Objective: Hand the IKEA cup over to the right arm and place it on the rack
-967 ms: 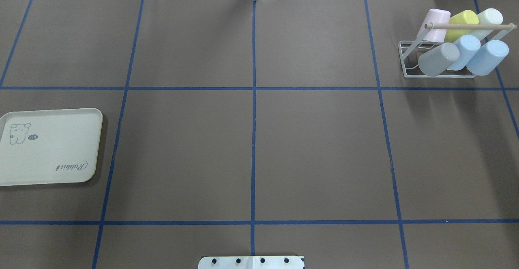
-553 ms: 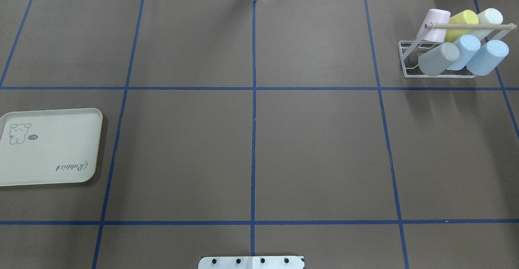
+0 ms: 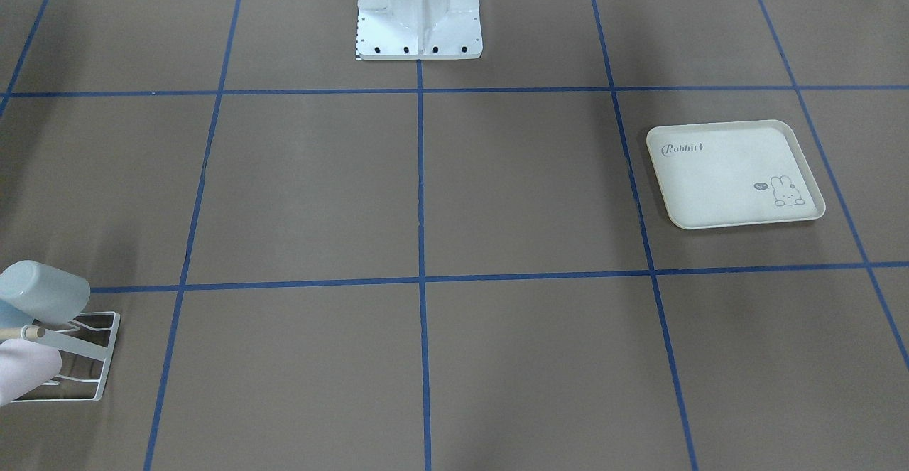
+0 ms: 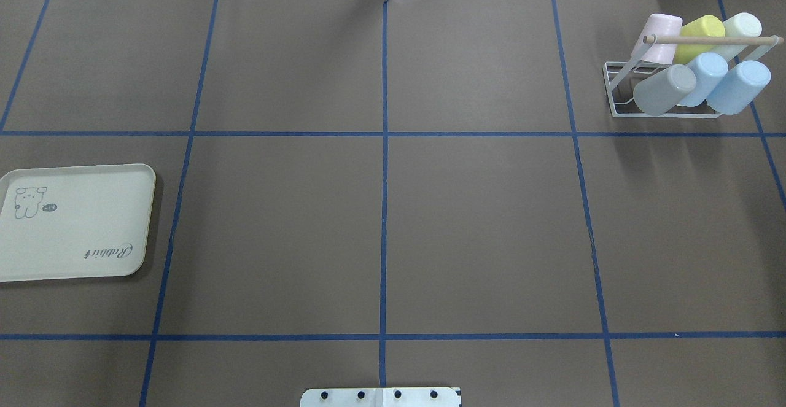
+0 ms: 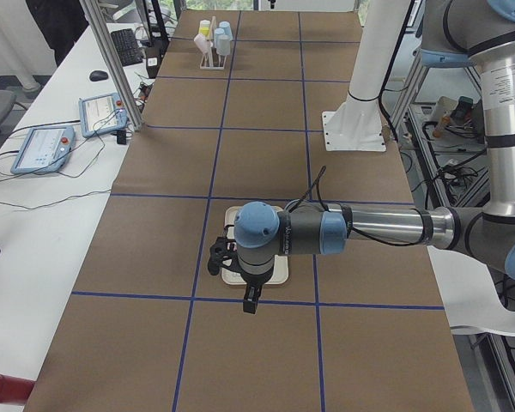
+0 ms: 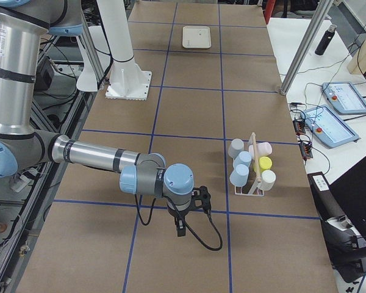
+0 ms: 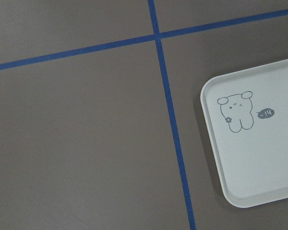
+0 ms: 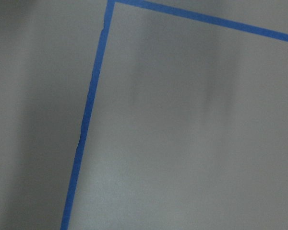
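Brown paper with blue tape lines covers the surface (image 4: 479, 229). Six cups (image 4: 666, 88) lie tilted on the rack (image 4: 609, 91) at its far right corner: pink, yellow, cream, grey and two blue. The left arm (image 5: 369, 227) hangs over the tray (image 4: 73, 223), the right arm (image 6: 97, 155) apparently near the rack. Whether the left jaws or right jaws are open, I cannot tell.

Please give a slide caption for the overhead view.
Six pastel cups on the rack, far right; cream tray at left edge.
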`<state>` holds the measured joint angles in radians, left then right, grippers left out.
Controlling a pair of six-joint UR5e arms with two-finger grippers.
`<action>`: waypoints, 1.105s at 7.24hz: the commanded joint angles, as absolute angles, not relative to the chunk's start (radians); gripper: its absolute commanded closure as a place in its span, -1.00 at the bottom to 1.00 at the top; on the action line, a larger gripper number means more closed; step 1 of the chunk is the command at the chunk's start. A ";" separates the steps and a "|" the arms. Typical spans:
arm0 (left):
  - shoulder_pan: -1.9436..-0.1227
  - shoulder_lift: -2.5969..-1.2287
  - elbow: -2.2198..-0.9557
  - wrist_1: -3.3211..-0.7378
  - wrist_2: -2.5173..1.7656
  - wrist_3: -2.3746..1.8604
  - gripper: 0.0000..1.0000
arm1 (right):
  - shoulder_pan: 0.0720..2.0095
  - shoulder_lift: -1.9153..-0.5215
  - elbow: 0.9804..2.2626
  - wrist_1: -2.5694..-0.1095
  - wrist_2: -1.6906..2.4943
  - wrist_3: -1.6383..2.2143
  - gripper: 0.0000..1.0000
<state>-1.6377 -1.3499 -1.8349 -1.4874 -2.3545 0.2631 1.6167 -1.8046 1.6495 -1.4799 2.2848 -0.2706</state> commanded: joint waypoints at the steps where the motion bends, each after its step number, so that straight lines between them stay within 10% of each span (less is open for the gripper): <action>1: -1.638 -1.338 -1.835 -1.488 -2.355 0.264 -1.00 | 1.617 -1.818 1.647 -1.477 2.290 -0.272 -1.00; 8: -1.637 -1.339 -1.833 -1.489 -2.356 0.264 -1.00 | 1.617 -1.810 1.718 -1.480 2.287 -0.256 -1.00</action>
<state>-1.6375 -1.3387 -1.8324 -1.4895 -2.3560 0.2638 1.6168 -1.8126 1.7088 -1.4810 2.2907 -0.2574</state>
